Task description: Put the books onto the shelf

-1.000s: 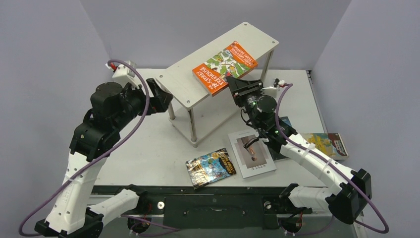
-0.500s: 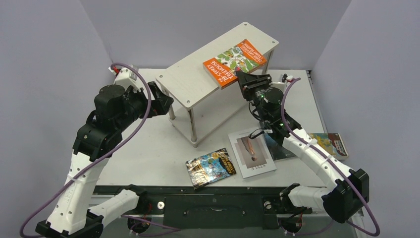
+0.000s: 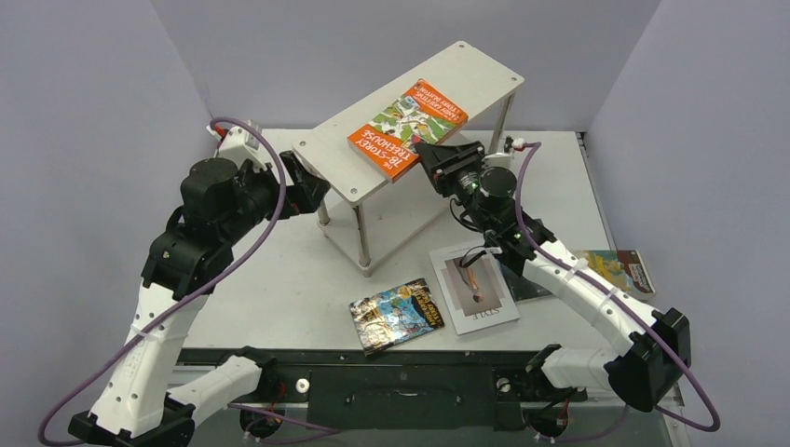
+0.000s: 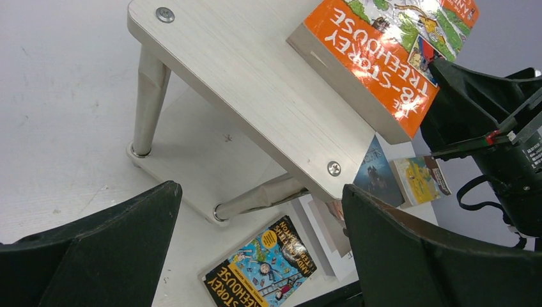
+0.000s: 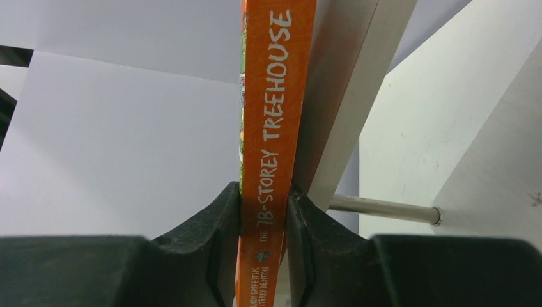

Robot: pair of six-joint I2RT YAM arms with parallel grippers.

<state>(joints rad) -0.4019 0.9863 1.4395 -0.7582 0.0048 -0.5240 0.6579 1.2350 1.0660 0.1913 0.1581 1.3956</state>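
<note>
The orange book (image 3: 407, 128) lies tilted on the top board of the white shelf (image 3: 340, 166). My right gripper (image 3: 430, 160) is shut on its near spine edge. The right wrist view shows the spine (image 5: 271, 128) clamped between both fingers, with the gripper (image 5: 263, 204) against the shelf's board (image 5: 348, 96). My left gripper (image 3: 306, 186) stands open beside the shelf's left end, holding nothing. Its wrist view looks past the open gripper (image 4: 259, 192) at the board (image 4: 255, 70) and the orange book (image 4: 383, 51). The glossy comic book (image 3: 396, 315) and the white book (image 3: 477, 291) lie on the table.
A dark blue book (image 4: 377, 180) lies partly under my right arm. A yellow-teal book (image 3: 617, 270) sits at the table's right edge. The shelf's silver legs (image 3: 361, 237) stand between the two arms. Grey walls close in the back and sides.
The orange book went right along the top board with my right gripper, then came back left to sit farther left than before. The left gripper edged slightly closer to the shelf's end.
</note>
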